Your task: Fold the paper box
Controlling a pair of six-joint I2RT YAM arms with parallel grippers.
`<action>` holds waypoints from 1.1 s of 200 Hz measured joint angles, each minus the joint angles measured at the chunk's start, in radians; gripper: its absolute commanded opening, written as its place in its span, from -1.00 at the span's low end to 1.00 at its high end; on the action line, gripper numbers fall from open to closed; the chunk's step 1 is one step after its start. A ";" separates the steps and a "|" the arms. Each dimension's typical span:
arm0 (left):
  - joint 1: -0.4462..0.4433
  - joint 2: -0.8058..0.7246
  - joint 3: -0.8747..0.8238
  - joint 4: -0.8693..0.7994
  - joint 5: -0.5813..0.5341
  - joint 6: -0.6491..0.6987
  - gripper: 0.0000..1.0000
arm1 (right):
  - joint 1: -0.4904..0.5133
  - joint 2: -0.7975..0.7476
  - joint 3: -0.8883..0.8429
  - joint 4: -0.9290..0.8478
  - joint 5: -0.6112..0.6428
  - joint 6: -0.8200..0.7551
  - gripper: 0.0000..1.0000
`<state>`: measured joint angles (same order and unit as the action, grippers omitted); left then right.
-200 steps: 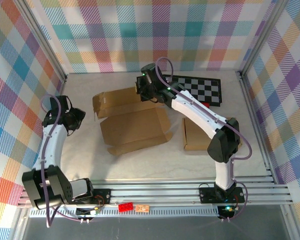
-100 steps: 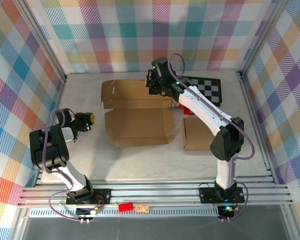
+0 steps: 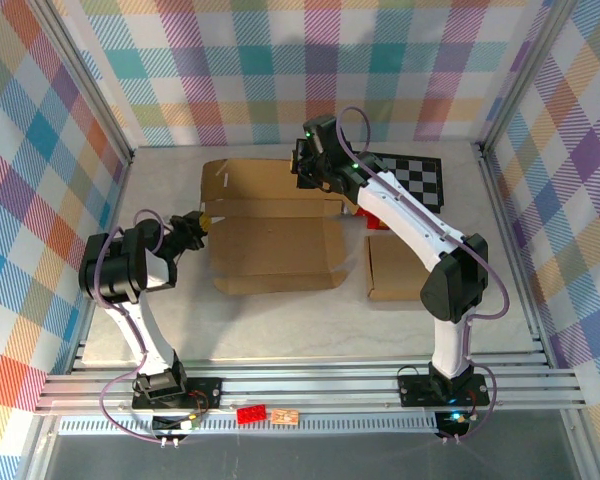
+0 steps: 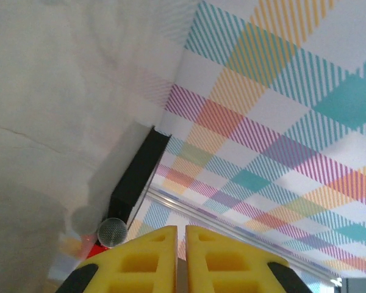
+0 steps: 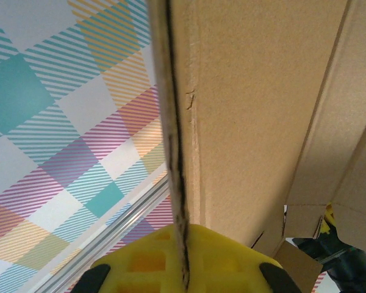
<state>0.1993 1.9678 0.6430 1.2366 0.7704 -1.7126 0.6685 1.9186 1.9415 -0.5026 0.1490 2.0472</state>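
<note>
The paper box [image 3: 275, 240] lies unfolded in the middle of the table, a brown cardboard sheet with flaps. My right gripper [image 3: 302, 172] is over its far edge and shut on that edge. In the right wrist view the cardboard edge [image 5: 174, 152] runs straight down between the yellow fingers [image 5: 146, 262]. My left gripper [image 3: 198, 220] sits low, just off the box's left edge, apart from the cardboard. Its yellow fingers [image 4: 143, 256] stand shut with a thin slit between them and nothing held.
A black-and-white chessboard [image 3: 405, 180] lies at the back right, with a small red object [image 3: 372, 215] beside it under the right arm. A second cardboard piece [image 3: 392, 270] rests at the right. Plaid walls close in three sides.
The right gripper pulled the box's far edge back and right, squaring the sheet. The left arm swung its gripper in toward the box's left edge while its jaws closed.
</note>
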 measured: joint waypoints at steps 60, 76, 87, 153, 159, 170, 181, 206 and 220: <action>-0.029 -0.046 0.000 0.050 0.009 -0.027 -0.75 | -0.008 0.000 0.000 0.004 -0.004 0.007 -1.00; -0.041 -0.061 0.000 0.050 0.016 -0.027 -0.75 | -0.009 0.000 0.000 0.008 -0.004 0.008 -1.00; -0.049 -0.072 0.000 0.049 0.018 -0.028 -0.75 | -0.009 0.000 0.000 0.008 -0.004 0.010 -1.00; -0.068 -0.270 -0.001 -0.223 0.003 0.154 -0.61 | -0.024 0.001 0.002 0.039 -0.019 0.014 -1.00; -0.073 -0.311 -0.001 -0.299 -0.008 0.201 -0.59 | -0.026 0.001 0.005 0.040 -0.019 0.014 -1.00; -0.080 -0.384 0.003 -0.450 -0.033 0.293 -0.55 | -0.029 0.002 0.011 0.042 -0.019 0.014 -1.00; -0.090 -0.456 0.022 -0.615 -0.072 0.401 -0.52 | -0.029 0.003 0.013 0.046 -0.022 0.014 -1.00; -0.109 -0.570 0.075 -0.916 -0.183 0.595 -0.44 | -0.023 0.005 0.013 0.053 -0.030 0.014 -1.00; -0.114 -0.603 0.087 -1.023 -0.237 0.664 -0.42 | -0.017 0.006 0.013 0.054 -0.032 0.014 -1.00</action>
<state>0.0853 1.3643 0.7296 0.2134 0.5339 -1.0485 0.6518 1.9251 1.9545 -0.4484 0.1169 2.0609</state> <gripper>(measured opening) 0.284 0.059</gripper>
